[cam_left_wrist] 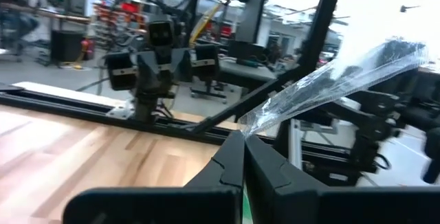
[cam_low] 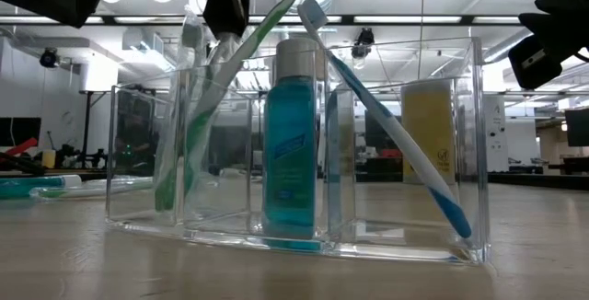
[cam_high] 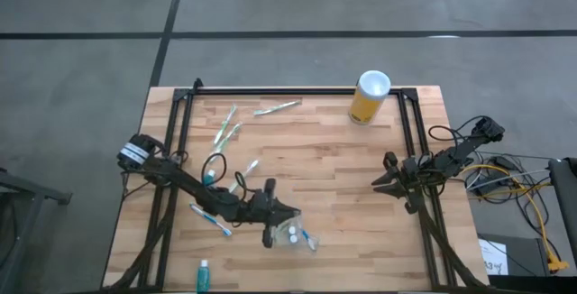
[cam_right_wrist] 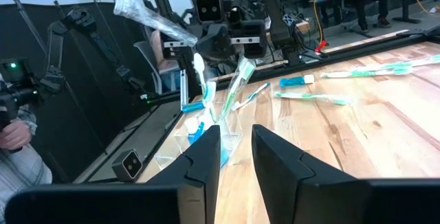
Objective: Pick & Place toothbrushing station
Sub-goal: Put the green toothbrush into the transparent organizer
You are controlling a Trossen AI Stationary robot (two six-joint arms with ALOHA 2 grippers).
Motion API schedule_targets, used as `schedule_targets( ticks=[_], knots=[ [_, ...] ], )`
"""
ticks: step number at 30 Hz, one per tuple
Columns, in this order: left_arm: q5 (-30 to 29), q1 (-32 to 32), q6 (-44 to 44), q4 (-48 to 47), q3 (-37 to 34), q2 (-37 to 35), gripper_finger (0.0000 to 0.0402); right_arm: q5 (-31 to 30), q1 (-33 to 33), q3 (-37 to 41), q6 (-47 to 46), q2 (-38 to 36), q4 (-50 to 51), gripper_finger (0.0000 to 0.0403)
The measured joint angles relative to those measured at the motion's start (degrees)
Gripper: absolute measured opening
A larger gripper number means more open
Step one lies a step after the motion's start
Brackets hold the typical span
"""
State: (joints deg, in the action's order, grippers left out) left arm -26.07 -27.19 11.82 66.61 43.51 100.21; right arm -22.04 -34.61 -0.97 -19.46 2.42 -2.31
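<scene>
Cup point(cam_low: 294, 153): held two toothbrushes point(cam_low: 396, 134) and a teal tube point(cam_low: 290, 144).
Left end effector point(cam_high: 287, 213): above cup, closed on an empty plastic wrapper point(cam_left_wrist: 330, 80).
Right end effector point(cam_high: 383, 179): apart, open.

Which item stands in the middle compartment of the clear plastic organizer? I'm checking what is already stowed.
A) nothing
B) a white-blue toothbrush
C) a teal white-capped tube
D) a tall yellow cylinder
C: the low view shows the teal white-capped tube upright in the clear plastic organizer, between its dividers, toothbrushes leaning on either side.
</scene>
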Motion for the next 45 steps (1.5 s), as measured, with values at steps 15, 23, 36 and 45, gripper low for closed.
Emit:
schedule_targets(
  ticks=[15,23,36,45],
  knots=[
    [-24.8,-8.5,-5.3,-10.3,2.8,-5.3,0.0002,0.0,0.0,0.0,0.0,0.0,0.0,0.0077],
    [-39.4,-11.7,0.0,-27.3,11.2,-4.7,0.0002,0.0,0.0,0.0,0.0,0.0,0.0,0.0084],
    [-46.9,-11.5,14.4,-32.1,13.1,0.4,0.0001,0.0,0.0,0.0,0.0,0.0,0.0,0.0068],
    [-47.6,-12.2,17.2,-32.0,14.0,2.5,0.0002,0.0,0.0,0.0,0.0,0.0,0.0,0.0081]
  ],
)
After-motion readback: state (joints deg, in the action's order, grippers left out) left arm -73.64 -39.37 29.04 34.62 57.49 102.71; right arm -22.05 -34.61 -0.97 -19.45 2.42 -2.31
